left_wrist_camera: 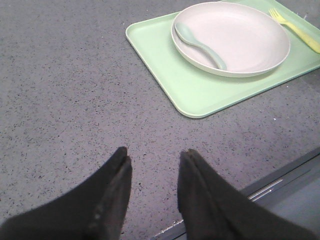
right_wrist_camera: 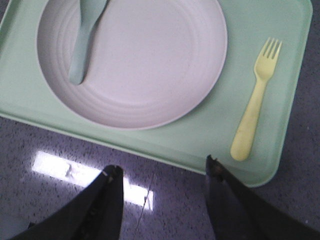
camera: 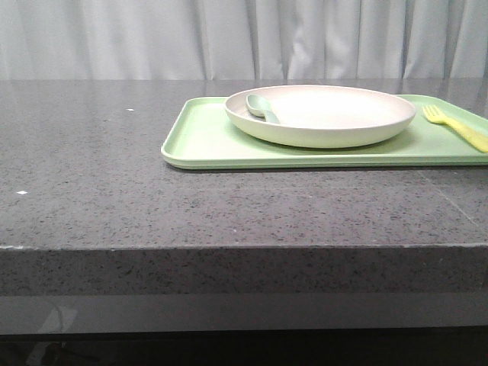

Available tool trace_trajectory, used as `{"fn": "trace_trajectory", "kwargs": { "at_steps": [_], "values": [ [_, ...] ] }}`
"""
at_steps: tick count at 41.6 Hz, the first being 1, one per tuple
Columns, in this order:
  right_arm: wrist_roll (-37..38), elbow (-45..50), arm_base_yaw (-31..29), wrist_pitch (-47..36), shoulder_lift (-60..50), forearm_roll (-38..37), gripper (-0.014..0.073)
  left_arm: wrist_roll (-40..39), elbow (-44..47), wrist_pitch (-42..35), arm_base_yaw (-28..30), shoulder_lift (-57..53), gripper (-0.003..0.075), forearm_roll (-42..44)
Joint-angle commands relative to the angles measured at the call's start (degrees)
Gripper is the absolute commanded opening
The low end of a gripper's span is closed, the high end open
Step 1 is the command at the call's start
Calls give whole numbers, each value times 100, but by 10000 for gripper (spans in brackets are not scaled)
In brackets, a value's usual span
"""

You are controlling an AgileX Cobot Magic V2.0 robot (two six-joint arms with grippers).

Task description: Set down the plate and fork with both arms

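Note:
The pale pinkish-cream plate [camera: 328, 114] sits on the light-green tray [camera: 206, 137]; it also shows in the left wrist view [left_wrist_camera: 245, 40] and the right wrist view [right_wrist_camera: 145, 65]. The yellow fork [camera: 457, 126] lies on the tray to the plate's right, seen also in the left wrist view [left_wrist_camera: 295, 30] and the right wrist view [right_wrist_camera: 255, 102]. My left gripper [left_wrist_camera: 155, 155] is open and empty over bare table, well short of the tray. My right gripper [right_wrist_camera: 162, 167] is open and empty just off the tray's near edge, close to the fork's handle. Neither gripper shows in the front view.
A pale grey-green spoon [camera: 261, 107] lies inside the plate at its left, also in the left wrist view [left_wrist_camera: 200, 42] and the right wrist view [right_wrist_camera: 85, 35]. The dark speckled table [camera: 91, 168] stretches left of the tray. Its front edge [camera: 229, 248] is near.

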Motion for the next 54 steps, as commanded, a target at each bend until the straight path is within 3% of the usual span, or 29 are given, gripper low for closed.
{"fn": "trace_trajectory", "kwargs": {
  "at_steps": [1, 21, 34, 37, 42, 47, 54],
  "values": [
    [-62, 478, 10, -344, -855, -273, 402, 25, -149, -398, 0, 3, 237, -55],
    [315, 3217, 10, -789, -4422, -470, 402, 25, -115, -401, 0, 3, 237, -55],
    [315, 3484, 10, -829, -4897, -470, 393, 25, -115, -401, 0, 3, 214, -55],
    [315, 3484, 10, -837, -4897, -465, 329, 25, -115, -401, 0, 3, 150, -55],
    [315, 3484, 10, -841, -4897, -447, 107, 25, -115, -422, 0, 3, -14, -55],
    [315, 3484, 10, -843, -4897, -446, -76, -331, -115, -593, 0, 3, -20, 123],
    [315, 3484, 10, -786, -4897, -441, -68, -738, -115, -661, 0, 3, -20, 522]
  ]
}}
